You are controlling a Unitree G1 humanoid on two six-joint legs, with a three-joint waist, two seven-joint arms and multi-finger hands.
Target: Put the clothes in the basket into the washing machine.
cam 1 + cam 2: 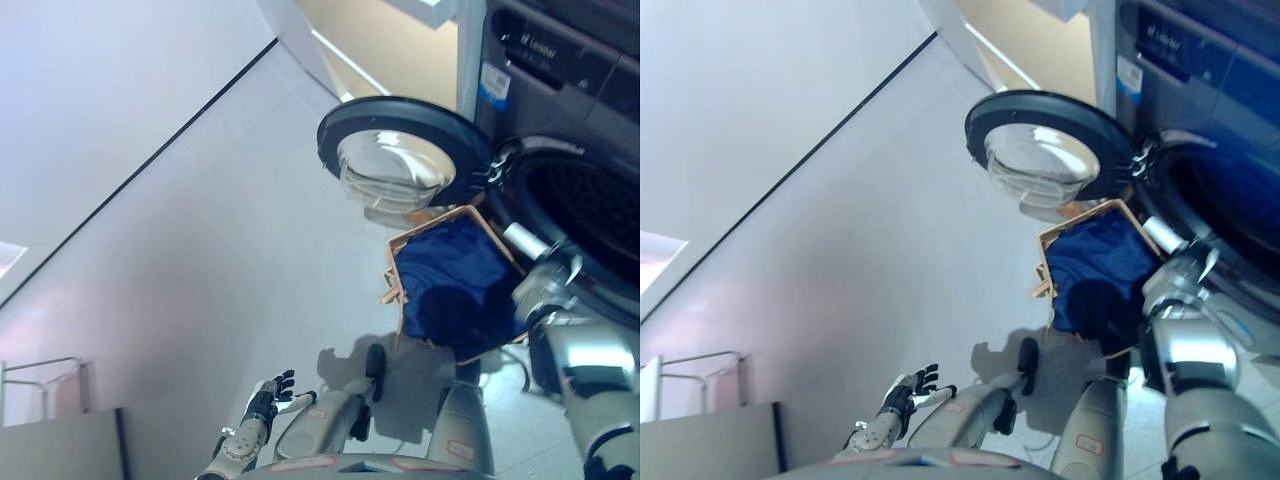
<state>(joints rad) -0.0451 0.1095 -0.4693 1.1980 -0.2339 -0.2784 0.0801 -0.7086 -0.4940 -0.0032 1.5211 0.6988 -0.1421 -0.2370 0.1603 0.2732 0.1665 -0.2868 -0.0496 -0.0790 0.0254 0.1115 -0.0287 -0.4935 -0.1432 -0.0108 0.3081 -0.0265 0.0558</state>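
A wooden basket [440, 222] holding dark blue clothes [455, 270] stands on the floor just in front of the washing machine [590, 90]. It sits between the open round door [400, 150] and the dark drum opening [590, 210]. My right arm [545, 285] reaches up to the basket's right side, where the hand is in plain view beside the rim. Low at the bottom left, away from the basket, my left hand [268, 397] hangs with its fingers spread and holds nothing.
The glass door swings out to the left of the drum, close above the basket. A metal rack [40, 385] and a grey box top [60, 445] stand at the lower left. Pale floor stretches between them and the machine.
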